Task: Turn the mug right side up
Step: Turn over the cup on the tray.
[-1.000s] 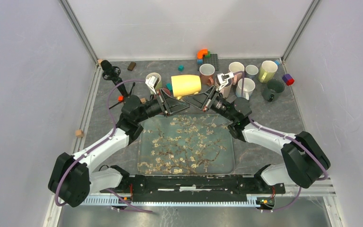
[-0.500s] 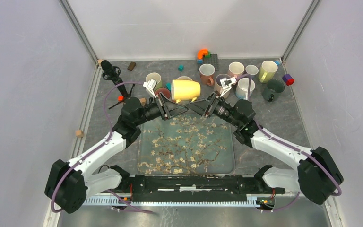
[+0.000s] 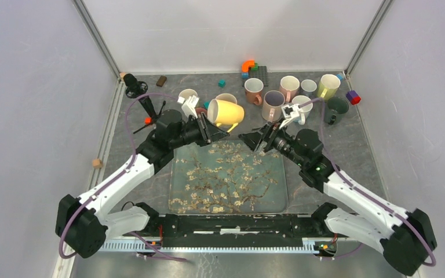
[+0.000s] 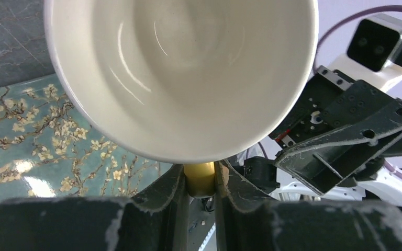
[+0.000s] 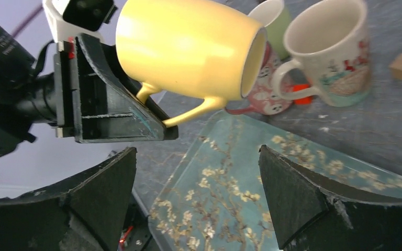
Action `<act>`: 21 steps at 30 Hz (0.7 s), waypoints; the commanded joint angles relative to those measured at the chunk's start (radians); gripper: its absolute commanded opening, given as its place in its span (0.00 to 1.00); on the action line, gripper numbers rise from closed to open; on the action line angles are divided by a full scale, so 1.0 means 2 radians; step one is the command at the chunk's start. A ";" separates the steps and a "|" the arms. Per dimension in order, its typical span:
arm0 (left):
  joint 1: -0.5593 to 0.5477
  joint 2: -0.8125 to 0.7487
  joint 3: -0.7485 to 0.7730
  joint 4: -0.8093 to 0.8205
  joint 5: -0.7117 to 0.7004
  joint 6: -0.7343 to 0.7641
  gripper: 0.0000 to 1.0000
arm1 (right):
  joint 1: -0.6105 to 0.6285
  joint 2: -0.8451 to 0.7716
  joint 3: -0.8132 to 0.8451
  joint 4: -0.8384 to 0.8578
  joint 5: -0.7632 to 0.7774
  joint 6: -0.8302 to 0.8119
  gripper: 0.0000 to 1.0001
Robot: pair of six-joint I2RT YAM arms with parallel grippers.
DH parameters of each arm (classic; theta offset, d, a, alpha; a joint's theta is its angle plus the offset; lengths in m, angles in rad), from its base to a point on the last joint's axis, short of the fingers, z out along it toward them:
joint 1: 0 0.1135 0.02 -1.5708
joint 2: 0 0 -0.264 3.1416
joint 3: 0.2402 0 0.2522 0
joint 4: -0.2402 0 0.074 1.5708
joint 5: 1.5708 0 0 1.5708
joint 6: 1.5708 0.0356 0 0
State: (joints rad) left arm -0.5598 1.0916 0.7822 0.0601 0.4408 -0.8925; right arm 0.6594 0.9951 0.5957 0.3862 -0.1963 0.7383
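The yellow mug hangs in the air above the far edge of the floral tray, tipped on its side with the handle underneath. My left gripper is shut on that handle. In the left wrist view the mug's white inside fills the top. In the right wrist view the mug sits above the left gripper. My right gripper stands open to the right of the mug, apart from it. Between its fingers only the tray shows.
Several upright mugs crowd the back right, among them a pink one and a green one. Two more mugs stand just behind the held one. Coloured blocks lie at the back, a black tripod at back left, a wooden cube at left.
My right gripper has opened, let go of the mug and drawn back to the right. The left gripper keeps the handle, and the mug has tipped and come slightly nearer.
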 commanded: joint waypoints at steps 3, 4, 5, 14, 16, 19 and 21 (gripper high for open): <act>-0.043 0.044 0.117 -0.099 -0.062 0.122 0.02 | 0.001 -0.115 0.006 -0.136 0.149 -0.084 0.95; -0.051 0.056 0.133 -0.115 -0.074 0.134 0.02 | 0.001 -0.132 0.008 -0.152 0.167 -0.092 0.96; -0.057 0.068 0.149 -0.131 -0.083 0.142 0.02 | 0.002 -0.149 0.011 -0.169 0.189 -0.101 0.97; -0.094 0.175 0.260 -0.212 -0.144 0.191 0.02 | 0.001 -0.237 0.047 -0.261 0.276 -0.145 0.98; -0.103 0.197 0.280 -0.221 -0.157 0.197 0.02 | 0.002 -0.249 0.049 -0.267 0.283 -0.147 0.98; -0.107 0.229 0.301 -0.222 -0.166 0.197 0.02 | 0.001 -0.258 0.049 -0.273 0.287 -0.149 0.98; -0.108 0.249 0.316 -0.222 -0.171 0.194 0.02 | 0.001 -0.261 0.049 -0.278 0.288 -0.150 0.98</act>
State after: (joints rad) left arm -0.7647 1.5475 1.3064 -0.4366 0.1505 -0.5640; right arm 0.6594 0.4843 0.6571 -0.1387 0.3347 0.4686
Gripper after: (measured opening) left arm 0.260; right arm 0.979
